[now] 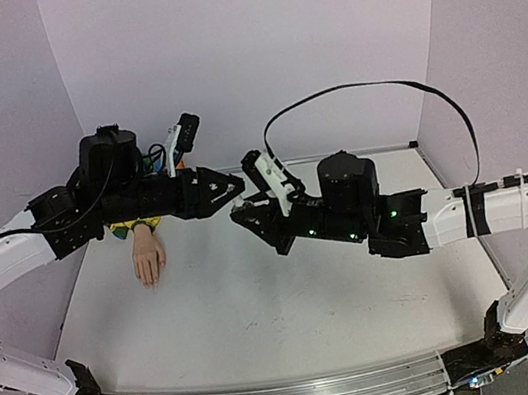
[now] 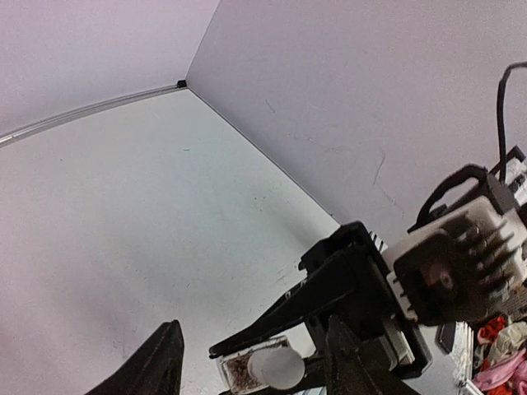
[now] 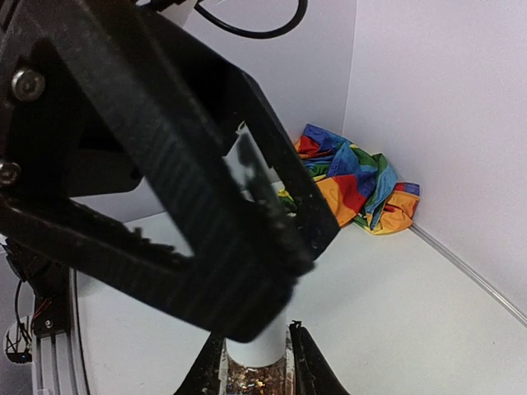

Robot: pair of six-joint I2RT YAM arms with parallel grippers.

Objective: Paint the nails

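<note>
Starting at the right pincer, its fingers are seen closed in on the glass body of a small bottle, which is filled with brownish glitter and held off the worktop. The bottle's white cap is pointed toward the left pincer, which is brought up against it from the opposite side. The left fingers are parted, with the cap lying between them; whether it is touched cannot be told. Both arms are met in mid-air over the middle of the worktop. Well to the left, beneath the left arm, the mannequin hand is laid flat, its rainbow-striped sleeve bunched in the far corner. The nails are turned toward the near edge, too small to be made out.
</note>
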